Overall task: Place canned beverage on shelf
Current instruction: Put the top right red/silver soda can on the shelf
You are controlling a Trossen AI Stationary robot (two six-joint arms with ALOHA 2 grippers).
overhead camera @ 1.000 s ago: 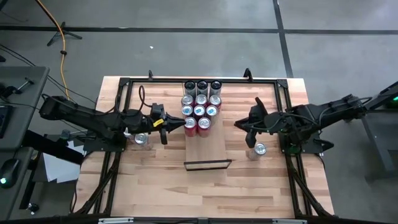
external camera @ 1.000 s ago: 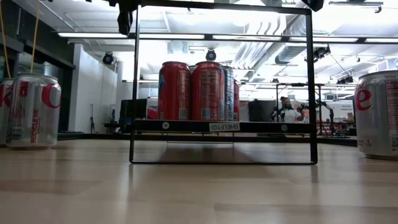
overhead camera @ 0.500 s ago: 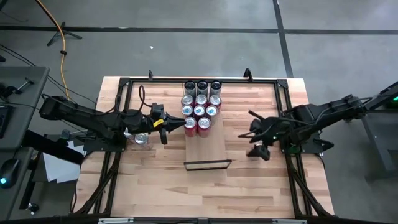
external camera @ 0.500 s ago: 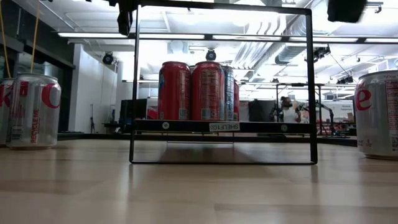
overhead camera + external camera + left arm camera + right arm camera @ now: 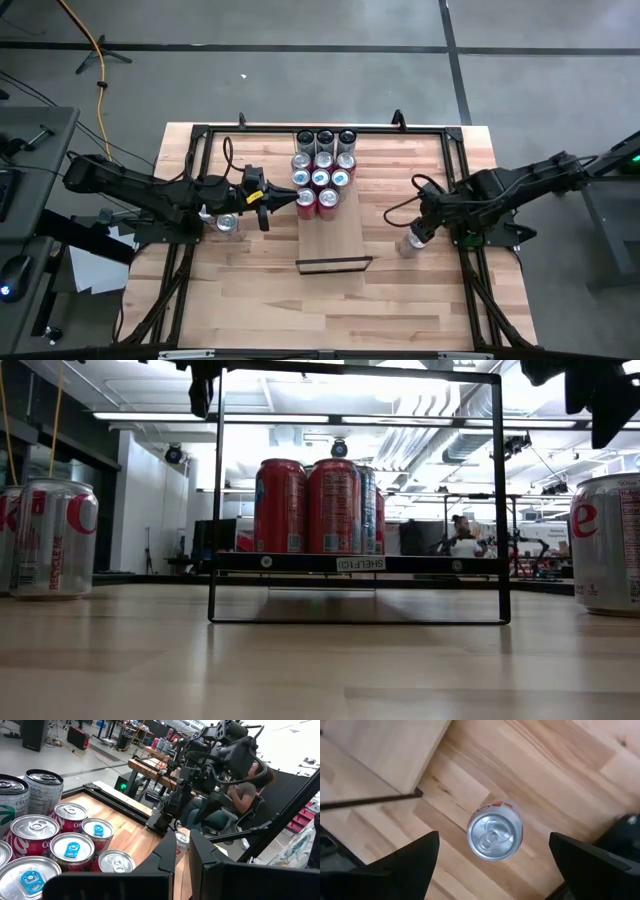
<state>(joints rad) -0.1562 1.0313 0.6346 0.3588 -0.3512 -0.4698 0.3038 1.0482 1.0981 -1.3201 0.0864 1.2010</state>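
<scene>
right hand (image 5: pixel 492 852): hanging spread wide above the silver can (image 5: pixel 495 835), grasping nothing | can: standing upright on the table (image 5: pixel 400 290), beside the shelf (image 5: pixel 335 240) | left hand (image 5: pixel 262 198): clenched, waiting by the shelf | advice: centring, then descending straight.

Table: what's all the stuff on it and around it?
Shelf: one, pale wood, middle of table.
Cans on shelf: about eleven, red, silver and dark, packed at its far end.
Loose cans: three, silver; two on the left side, one on the right.
Frame: one, black, around the table.
Cable: one, yellow, on the floor.
Left gripper: shut, beside the shelf cans.
Right gripper: open, above the right loose can.
</scene>
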